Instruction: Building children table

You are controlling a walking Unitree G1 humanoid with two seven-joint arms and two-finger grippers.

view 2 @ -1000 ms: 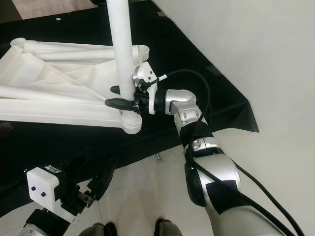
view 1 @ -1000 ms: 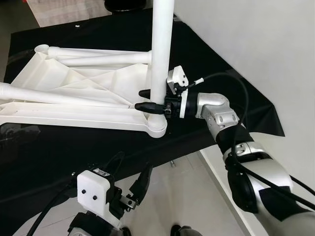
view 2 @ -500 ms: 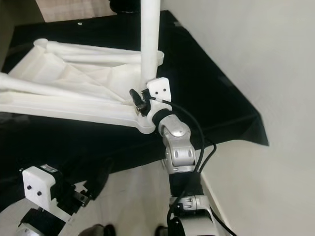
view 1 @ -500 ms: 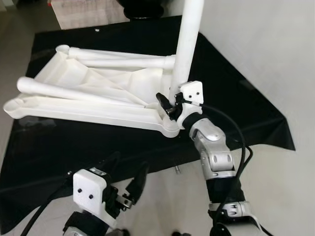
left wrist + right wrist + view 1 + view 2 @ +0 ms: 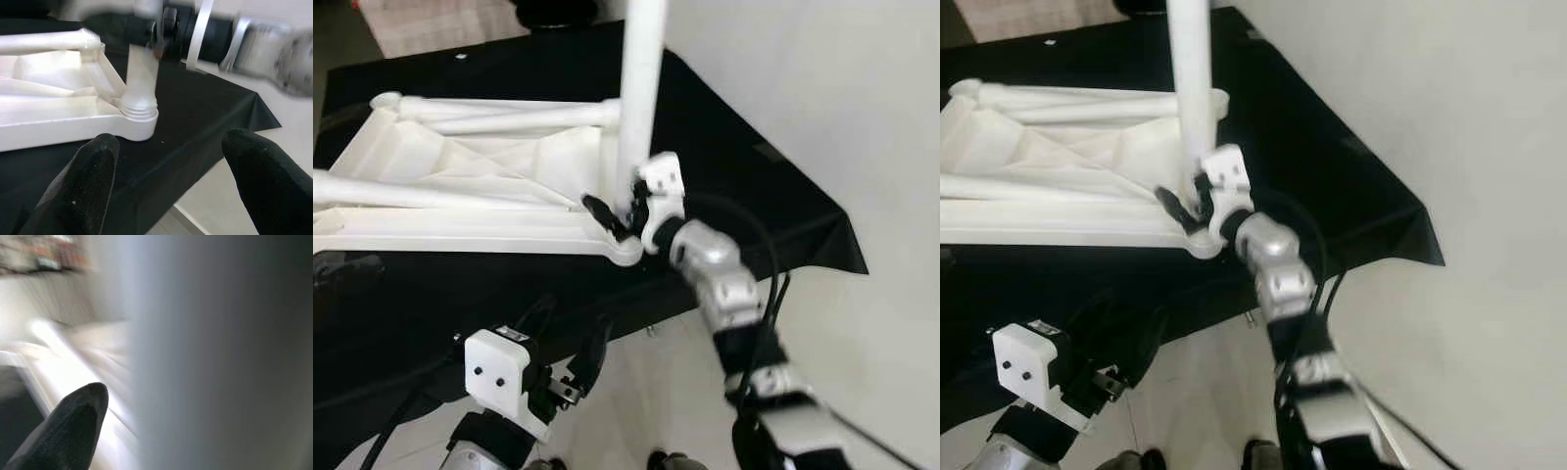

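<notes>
A white plastic table top (image 5: 470,196) lies upside down on a black cloth (image 5: 724,147) spread over a raised table. One white leg (image 5: 639,98) stands upright in the socket at the top's near right corner, and other loose legs (image 5: 499,117) lie across the underside.

The right gripper (image 5: 619,211) reaches in from the right, low on the upright leg just above the socket; one black finger (image 5: 603,211) shows on the near side of the leg and the rest is hidden behind it, so it appears clamped on the leg. The right wrist view is blurred: it gives the leg as a broad pale column close up, with one dark finger (image 5: 73,426) beside it.

The left gripper (image 5: 578,367) hangs low near the robot's body, above the pale tiled floor (image 5: 646,392), holding nothing. The left wrist view shows its two fingers (image 5: 83,186) spread wide apart, and between them the corner socket (image 5: 139,115) with the leg seated in it and the right gripper's wrist against the leg.
</notes>
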